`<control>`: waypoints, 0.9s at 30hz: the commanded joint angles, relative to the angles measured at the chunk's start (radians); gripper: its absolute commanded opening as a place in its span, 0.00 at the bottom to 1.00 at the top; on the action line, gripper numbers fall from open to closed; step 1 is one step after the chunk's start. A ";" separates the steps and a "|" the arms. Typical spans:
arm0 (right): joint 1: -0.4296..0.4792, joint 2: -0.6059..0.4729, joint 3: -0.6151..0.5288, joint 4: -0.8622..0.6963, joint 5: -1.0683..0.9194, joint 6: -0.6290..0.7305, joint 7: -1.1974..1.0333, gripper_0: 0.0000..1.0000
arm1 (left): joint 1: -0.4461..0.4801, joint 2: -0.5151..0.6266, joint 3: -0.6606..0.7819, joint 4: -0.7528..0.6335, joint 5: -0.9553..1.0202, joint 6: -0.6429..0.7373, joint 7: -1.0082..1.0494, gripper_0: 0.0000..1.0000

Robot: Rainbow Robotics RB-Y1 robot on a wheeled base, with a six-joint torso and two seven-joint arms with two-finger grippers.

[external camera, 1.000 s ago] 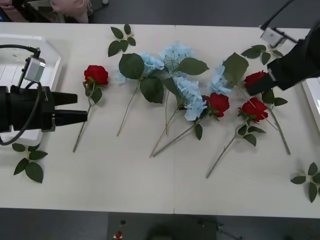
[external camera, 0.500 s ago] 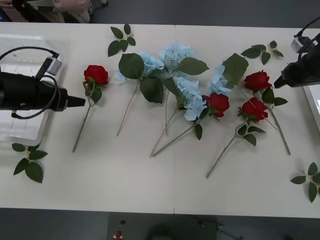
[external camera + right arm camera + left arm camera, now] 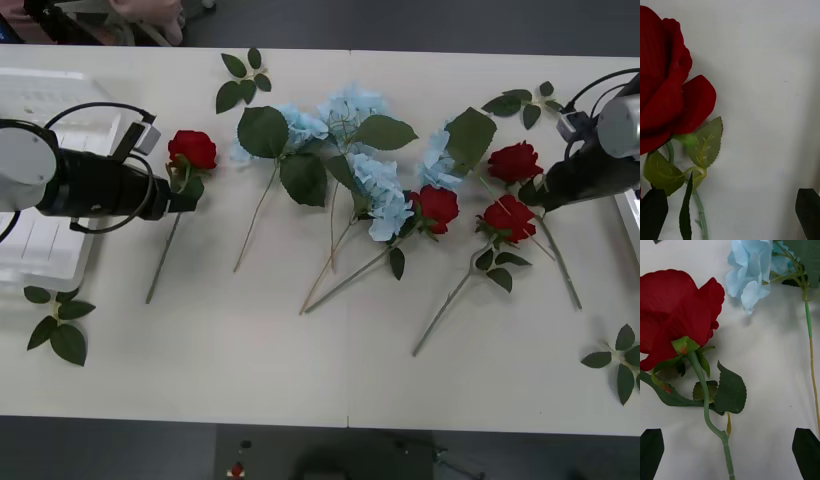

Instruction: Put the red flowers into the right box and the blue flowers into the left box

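Left arm lies nearly level across the left box (image 3: 30,265), reaching toward the desk's (image 3: 250,370) centre, its left tool (image 3: 186,198) at the leaves just below the bloom of the leftmost red rose (image 3: 192,149). In the left wrist view the two black fingertips (image 3: 651,452) stand wide apart at either side of this rose's stem (image 3: 705,408), gripping nothing; the bloom (image 3: 677,311) lies ahead of them, with a pale blue cluster (image 3: 747,273) beyond. Right arm comes in from the right box's (image 3: 630,205) side, angled down toward the desk, its right tool (image 3: 535,195) just beside the upper right rose (image 3: 515,160). The right wrist view shows its black fingertips (image 3: 808,212) spread apart and holding nothing, that rose's bloom (image 3: 666,82) and leaves near one finger. Toward the centre from the right box lie two more red roses (image 3: 510,217), (image 3: 437,208); the blue flowers (image 3: 355,150) lie mid-desk between the tools. Loose leaf sprigs (image 3: 57,325) lie at the desk's edges.
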 commanded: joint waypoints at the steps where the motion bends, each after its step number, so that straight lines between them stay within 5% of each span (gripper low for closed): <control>1: -0.058 0.082 -0.029 0.081 0.080 -0.062 0.018 1.00 | -0.069 -0.016 -0.027 0.039 -0.045 -0.002 0.017 1.00; 8: -0.078 0.182 -0.127 0.205 0.190 -0.147 0.023 0.98 | -0.101 -0.063 -0.035 0.105 -0.098 -0.003 0.017 1.00; 9: -0.083 0.186 -0.132 0.218 0.198 -0.153 0.023 0.85 | -0.103 -0.068 -0.037 0.103 -0.114 -0.003 0.017 1.00; 10: -0.088 0.189 -0.132 0.230 0.199 -0.159 0.023 0.61 | -0.103 -0.069 -0.037 0.102 -0.131 -0.003 0.017 1.00; 11: -0.091 0.189 -0.132 0.239 0.199 -0.163 0.023 0.51 | -0.103 -0.074 -0.037 0.102 -0.140 -0.003 0.017 1.00; 12: -0.095 0.191 -0.135 0.256 0.196 -0.174 0.021 0.33 | -0.101 -0.077 -0.037 0.102 -0.155 -0.005 0.016 0.94; 13: -0.097 0.193 -0.135 0.264 0.196 -0.180 0.021 0.25 | -0.103 -0.077 -0.037 0.102 -0.160 -0.006 0.017 0.90; 14: -0.100 0.193 -0.138 0.276 0.195 -0.190 0.021 0.08 | -0.103 -0.080 -0.037 0.102 -0.169 -0.008 0.017 0.80; 15: -0.103 0.194 -0.143 0.287 0.195 -0.196 0.019 0.00 | -0.103 -0.083 -0.038 0.102 -0.174 -0.011 0.017 0.69; 19: -0.106 0.194 -0.158 0.302 0.187 -0.214 0.016 0.00 | -0.103 -0.089 -0.038 0.102 -0.195 -0.012 0.017 0.24; 20: -0.106 0.194 -0.167 0.302 0.187 -0.216 0.016 0.00 | -0.103 -0.088 -0.038 0.102 -0.195 -0.012 0.019 0.04; 27: -0.121 0.179 -0.189 0.302 0.178 -0.211 0.018 0.00 | -0.103 -0.088 -0.038 0.102 -0.209 -0.012 0.019 0.00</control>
